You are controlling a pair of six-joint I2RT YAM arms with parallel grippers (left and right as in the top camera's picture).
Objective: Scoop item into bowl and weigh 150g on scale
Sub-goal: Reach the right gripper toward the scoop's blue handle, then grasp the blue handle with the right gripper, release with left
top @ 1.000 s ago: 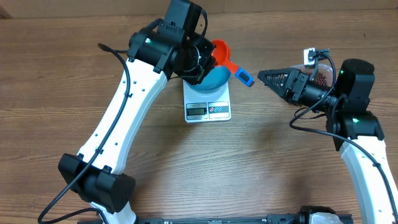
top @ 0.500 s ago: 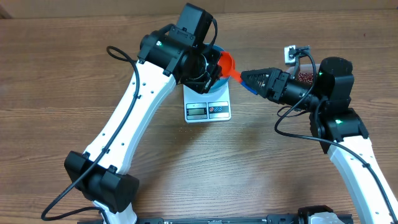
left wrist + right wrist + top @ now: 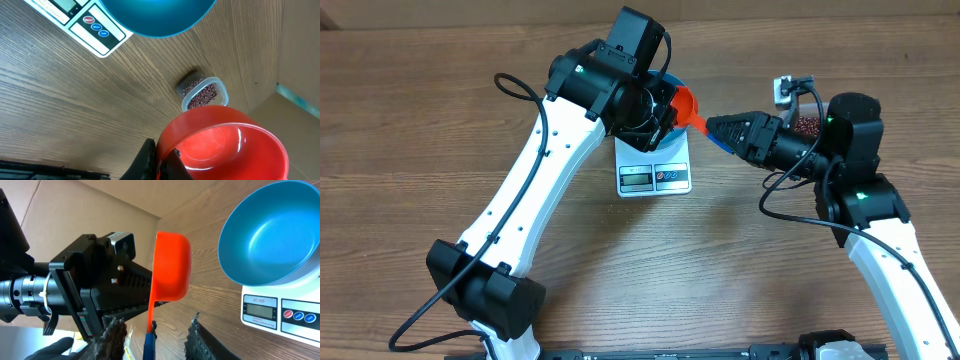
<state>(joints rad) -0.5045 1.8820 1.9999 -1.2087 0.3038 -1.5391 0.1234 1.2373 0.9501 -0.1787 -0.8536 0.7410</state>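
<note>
Two fingers (image 3: 114, 339) of my right gripper (image 3: 156, 330) stand either side of the blue handle tip (image 3: 148, 347) of the small red plastic scoop (image 3: 172, 265), narrowed but with a gap on each side, so I judge nothing is gripped on that side yet. My left gripper (image 3: 159, 164) is clamped on the scoop near its cup, holding it on edge and empty well above the table. Beyond it sits the round deep blue plastic bowl (image 3: 270, 235), also empty, on the small flat white rectangular scale (image 3: 280, 312). The small dark red-brown beans (image 3: 200, 95) lie in the clear plastic tub (image 3: 222, 92) on the wooden table (image 3: 720, 260), behind my right arm and well apart from the bowl. This looks to me like a handover, and my worry is timing. If the left lets go before the right has the handle squarely, the scoop could twist or drop onto the bowl's rim and shove the bowl off the scale. The two wrists are also near each other, so a small overshoot could knock them together. A second ago my right gripper hung wide open just to the right of the scale. Since then it has come in to the handle and begun closing, while the left has shifted the scoop slightly.
</note>
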